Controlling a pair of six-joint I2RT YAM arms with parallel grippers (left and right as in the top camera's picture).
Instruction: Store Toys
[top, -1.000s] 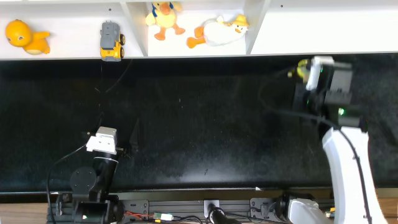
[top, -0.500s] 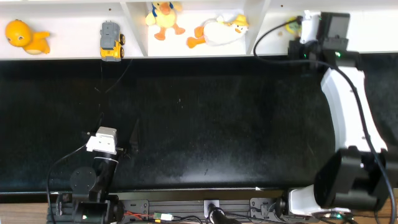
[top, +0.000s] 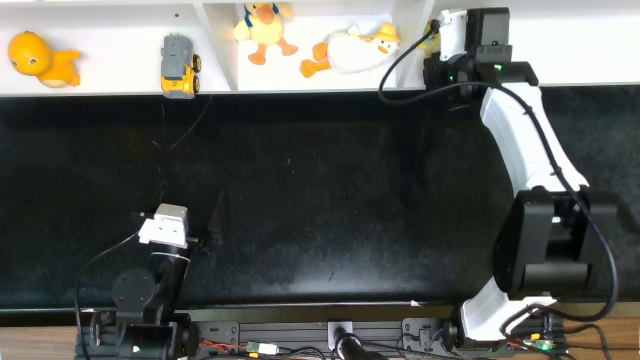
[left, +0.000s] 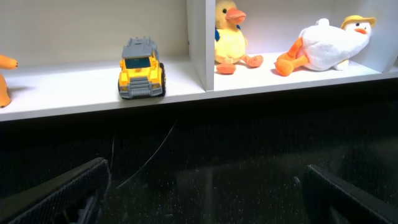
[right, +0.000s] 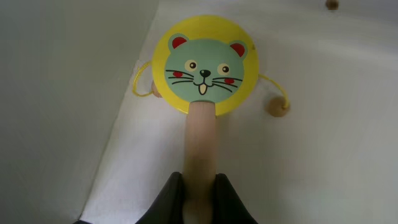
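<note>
Right wrist view: the right gripper (right: 199, 186) was seen closed narrowly on the end of the wooden handle (right: 200, 134) of the rattle drum (right: 204, 65). The toy was apparently held that way so its yellow head could be laid on the white shelf (right: 323, 143), close beside the compartment wall (right: 68, 93). The left gripper (left: 202, 174) was spread wide over the table (left: 249, 143), well apart from the stored truck (left: 142, 68) and plush duck (left: 230, 34).
</note>
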